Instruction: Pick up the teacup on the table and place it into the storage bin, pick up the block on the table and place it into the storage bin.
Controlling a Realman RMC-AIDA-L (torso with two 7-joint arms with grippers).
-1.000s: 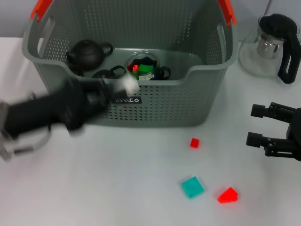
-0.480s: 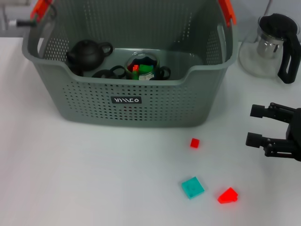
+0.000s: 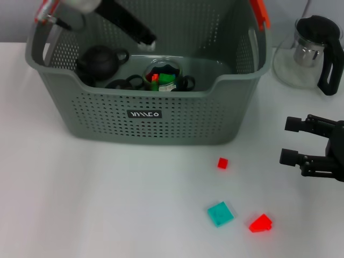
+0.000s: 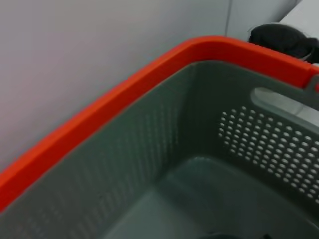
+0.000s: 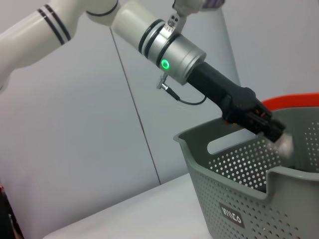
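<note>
Your left gripper (image 3: 146, 42) reaches down over the storage bin (image 3: 145, 115) from its back left corner, and something small and white (image 5: 283, 144) shows at its tip, probably a block; you cannot tell from here how far the fingers are spread or how firmly they hold it. Below the tip, inside the bin, lie a dark teapot (image 3: 99, 62), some black rings (image 3: 124, 83) and a clear round container (image 3: 164, 74) with red and green pieces in it. Your right gripper (image 3: 293, 141) sits parked low over the table (image 3: 80, 199) to the bin's right, fingers spread apart and empty. Between it and the bin's front, three blocks lie on the table: a small red cube (image 3: 222, 163), a teal block (image 3: 220, 213) and a red wedge (image 3: 260, 222). A glass pitcher (image 3: 307, 51) stands at the far right.
</note>
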